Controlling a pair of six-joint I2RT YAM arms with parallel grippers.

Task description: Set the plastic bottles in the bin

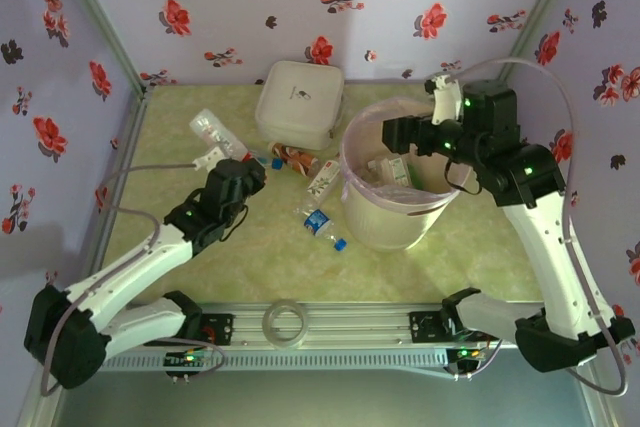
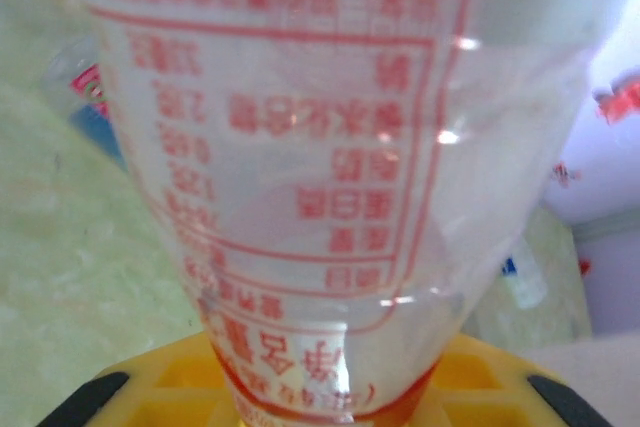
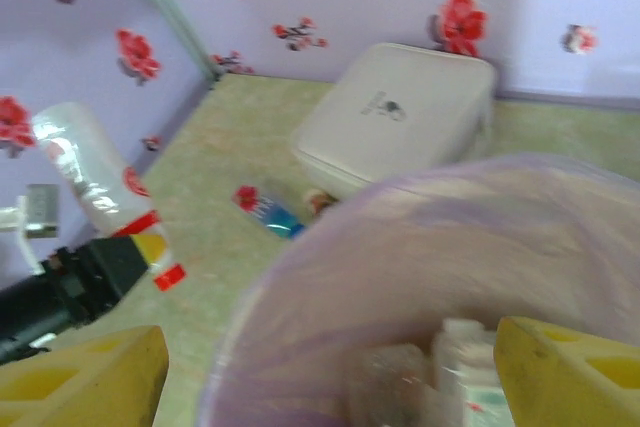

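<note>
Where the worktop (image 1: 250, 277) meets its near edge, a clear tape ring (image 1: 283, 322) lies flat on the rail between the two arm bases. Just beyond it, near the middle, a small clear bottle with a blue cap (image 1: 322, 225) lies on its side, close to the left wall of the bin (image 1: 372, 222). The bin stands right of centre, cream-white with a thin pink liner over its rim. Inside it lie several bottles (image 1: 395, 169), their labels showing white and green. Left of centre, the left tool (image 1: 228, 155) is clamped on a clear bottle with red printing (image 1: 208, 129), held clear of the worktop and pointing toward the far left corner. The left wrist view shows this bottle wedged between the yellow fingers (image 2: 140, 372). The right tool (image 1: 398, 133) hangs over the far part of the bin's mouth, its jaws spread wide with nothing between them. Farther back, a white-labelled bottle (image 1: 322, 177) and a brown-orange bottle (image 1: 290, 159) lie just beside a square white box with a lid (image 1: 298, 102), which sits near the far edge.
</note>
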